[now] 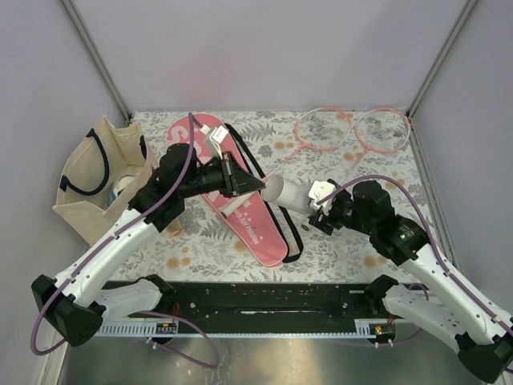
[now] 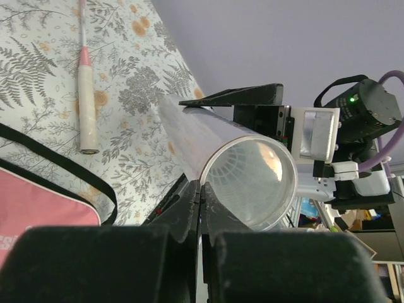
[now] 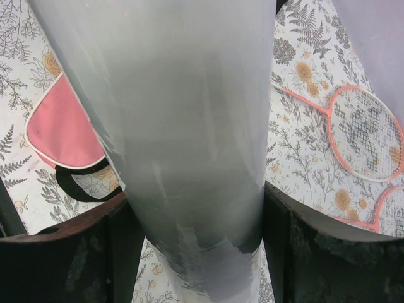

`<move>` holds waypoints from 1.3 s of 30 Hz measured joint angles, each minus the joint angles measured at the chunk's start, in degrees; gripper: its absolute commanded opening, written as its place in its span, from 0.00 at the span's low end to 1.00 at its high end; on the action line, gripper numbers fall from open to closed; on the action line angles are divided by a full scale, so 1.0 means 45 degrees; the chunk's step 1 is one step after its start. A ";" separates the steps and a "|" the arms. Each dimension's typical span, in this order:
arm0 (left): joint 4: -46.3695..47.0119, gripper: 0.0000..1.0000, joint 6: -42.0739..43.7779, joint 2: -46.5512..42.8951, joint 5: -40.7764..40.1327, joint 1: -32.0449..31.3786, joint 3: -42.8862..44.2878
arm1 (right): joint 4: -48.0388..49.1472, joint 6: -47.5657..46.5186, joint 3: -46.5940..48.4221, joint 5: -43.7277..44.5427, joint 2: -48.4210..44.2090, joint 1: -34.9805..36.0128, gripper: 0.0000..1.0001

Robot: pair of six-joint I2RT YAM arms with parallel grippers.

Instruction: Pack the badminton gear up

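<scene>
Overhead, the right hand (image 1: 313, 204) is clamped round the long white tube (image 1: 282, 192), holding it off the worktop (image 1: 345, 249), just beside the pink cover (image 1: 244, 220). The left hand (image 1: 252, 186), fingers pressed together, sits right at the tube's open end. The left wrist camera adds a look straight into that mouth: a hollow, translucent wall with a faint grid pattern inside. The right wrist view shows the glossy tube filling the gap between both dark fingers (image 3: 63, 252). Two pink rackets (image 1: 327, 128) lie side by side at the far right corner, and a beige tote bag (image 1: 92, 180) stands at the left.
</scene>
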 measured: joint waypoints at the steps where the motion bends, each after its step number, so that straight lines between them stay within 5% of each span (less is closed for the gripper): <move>1: -0.0068 0.00 0.0087 0.0000 -0.0107 -0.0034 0.0024 | -0.0005 0.0000 0.0000 0.0053 0.0000 0.0029 0.56; 14: -0.0923 0.00 0.1724 0.0024 -0.2569 -0.1049 0.0272 | -0.0180 0.0534 -0.0005 0.0175 0.0369 0.0112 0.55; 17: -0.1287 0.18 0.2210 0.0165 -0.3249 -0.1375 0.0588 | -0.0175 0.0729 -0.0005 0.0180 0.0539 0.0121 0.55; 22: -0.1831 0.27 0.2798 0.0267 -0.4245 -0.1831 0.0816 | -0.0136 0.0850 -0.0005 0.0160 0.0753 0.0185 0.55; 39: -0.4216 0.31 0.3832 0.0797 -0.6737 -0.2550 0.2069 | 0.0029 0.0913 -0.0005 -0.0058 0.1219 0.0267 0.55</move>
